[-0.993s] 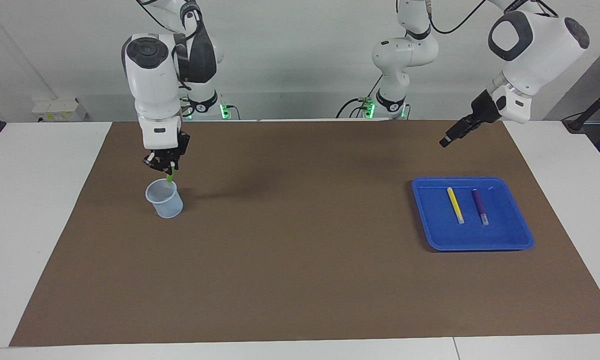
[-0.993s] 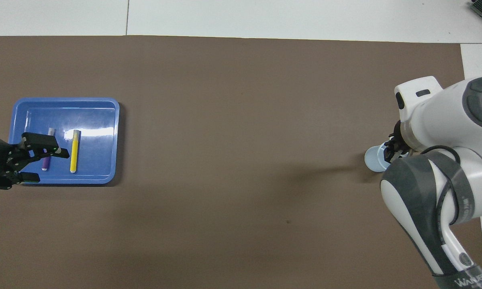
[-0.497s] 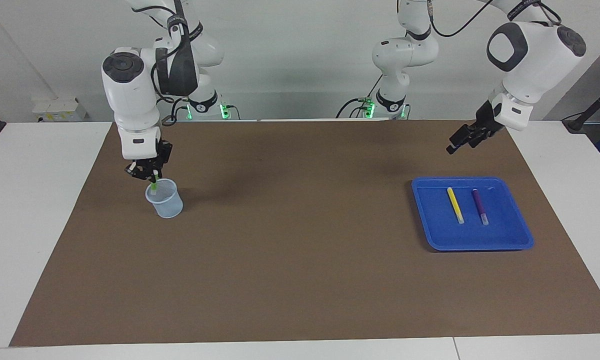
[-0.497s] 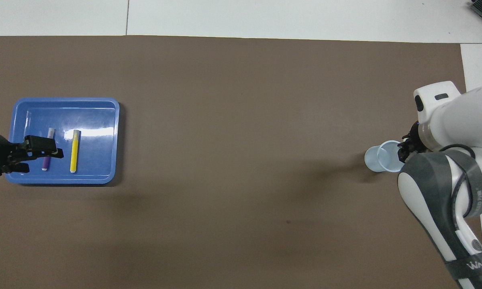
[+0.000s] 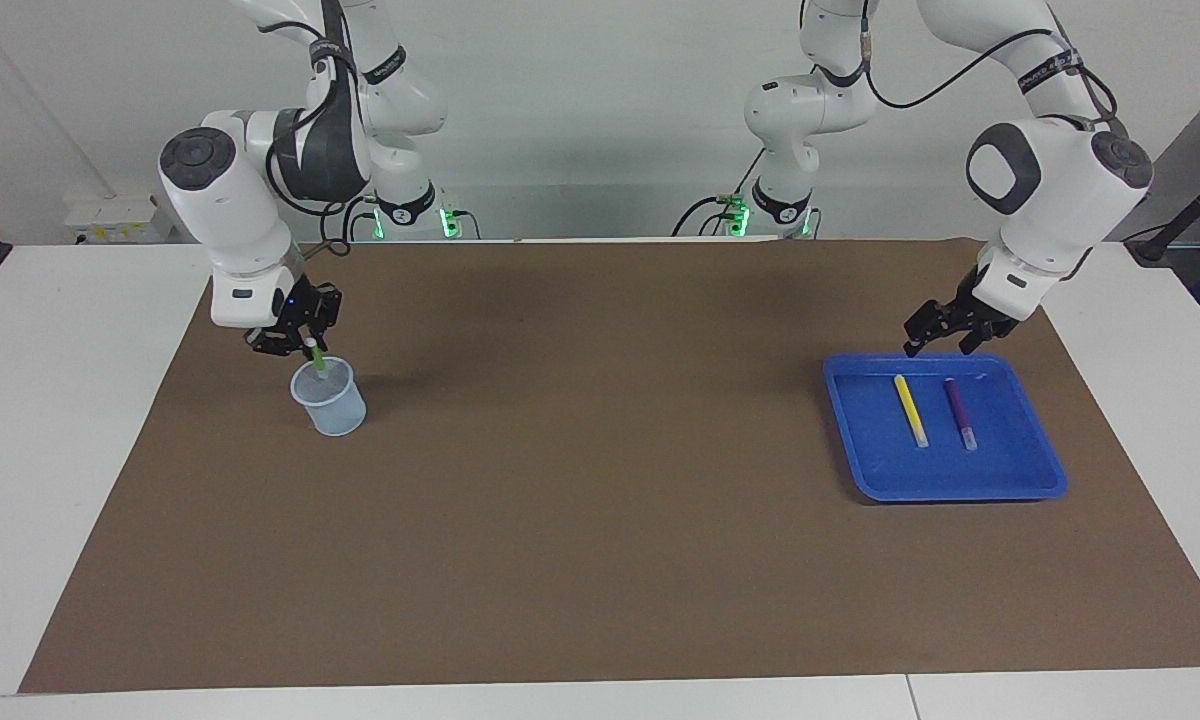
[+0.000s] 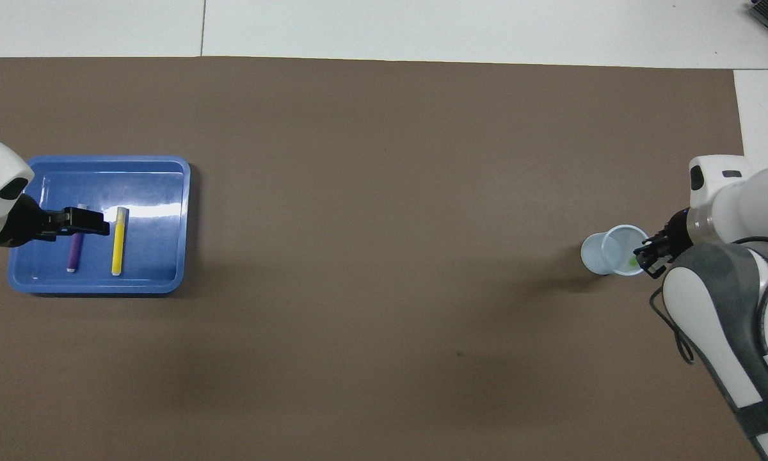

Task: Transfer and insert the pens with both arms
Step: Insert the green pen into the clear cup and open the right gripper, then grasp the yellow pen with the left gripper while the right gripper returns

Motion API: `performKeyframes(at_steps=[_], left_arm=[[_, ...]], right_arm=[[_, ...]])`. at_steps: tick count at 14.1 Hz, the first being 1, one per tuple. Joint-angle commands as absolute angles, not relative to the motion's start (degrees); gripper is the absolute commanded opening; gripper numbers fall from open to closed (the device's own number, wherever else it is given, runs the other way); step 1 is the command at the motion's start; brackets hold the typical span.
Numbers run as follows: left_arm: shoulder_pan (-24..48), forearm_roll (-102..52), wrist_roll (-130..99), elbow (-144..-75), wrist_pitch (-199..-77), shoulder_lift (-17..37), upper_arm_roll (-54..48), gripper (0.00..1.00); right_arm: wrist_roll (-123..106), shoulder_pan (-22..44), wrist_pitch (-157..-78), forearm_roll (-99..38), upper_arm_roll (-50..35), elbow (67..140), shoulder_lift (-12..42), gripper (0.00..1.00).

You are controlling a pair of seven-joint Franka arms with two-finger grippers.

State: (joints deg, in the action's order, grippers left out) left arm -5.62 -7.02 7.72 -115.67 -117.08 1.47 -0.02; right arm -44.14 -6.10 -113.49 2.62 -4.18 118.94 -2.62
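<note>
A green pen [image 5: 315, 356] leans with its lower end inside a clear plastic cup [image 5: 329, 400] at the right arm's end of the table. My right gripper [image 5: 305, 340] is shut on the pen's upper end, tilted just above the cup's rim. From above, the green pen [image 6: 632, 261] shows inside the cup [image 6: 613, 251], next to the right gripper [image 6: 649, 251]. A yellow pen [image 5: 911, 410] and a purple pen [image 5: 959, 412] lie side by side in a blue tray [image 5: 960, 482]. My left gripper [image 5: 941, 343] hangs open high over the middle of the tray.
A brown mat [image 5: 600, 520] covers the table, with bare white tabletop around it. The blue tray [image 6: 160, 192] holds the yellow pen [image 6: 120, 240] and the purple pen [image 6: 74, 251], with the left gripper [image 6: 84, 220] above the purple one. The bases of the two white arms stand at the back.
The right gripper swung out toward its end of the table and tilted, bringing the green pen lower into the cup. The left gripper came down some way but is still high over the tray.
</note>
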Motion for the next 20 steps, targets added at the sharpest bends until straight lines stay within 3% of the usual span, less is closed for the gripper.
performKeyframes(at_steps=[1,2,3,9,15,20], left_arm=[[-6.06,-5.80,9.05,-115.66,-121.01,4.30,-0.35,0.93],[-6.06,-5.80,9.14,-115.66,-122.59,5.70,-0.35,0.93],[-6.06,-5.80,9.84,-115.66,-124.00,7.02,-0.35,0.93],[-7.29,-5.80,14.32,-115.31,-129.98,12.21,-0.35,0.90],[-7.91,-5.80,16.26,-115.22,-133.77,15.91,-0.35,0.85],[-8.17,-5.80,16.26,-116.10,-134.92,17.23,-0.26,0.77]], right_arm=[[-43.51,-6.42,-114.52,1.32,-4.92,121.29,-4.66,0.85],[-43.59,-6.33,-114.52,1.32,-4.92,121.20,-4.66,0.97],[-43.68,-6.24,-114.43,1.32,-4.92,121.03,-4.57,1.00],[-39.14,-4.41,-113.38,0.27,-5.45,117.51,-3.69,1.00],[-23.40,-2.46,-109.69,-13.95,-6.23,115.93,-3.78,1.00],[-2.68,-2.46,-112.14,-24.59,-13.17,115.93,-3.78,1.00]])
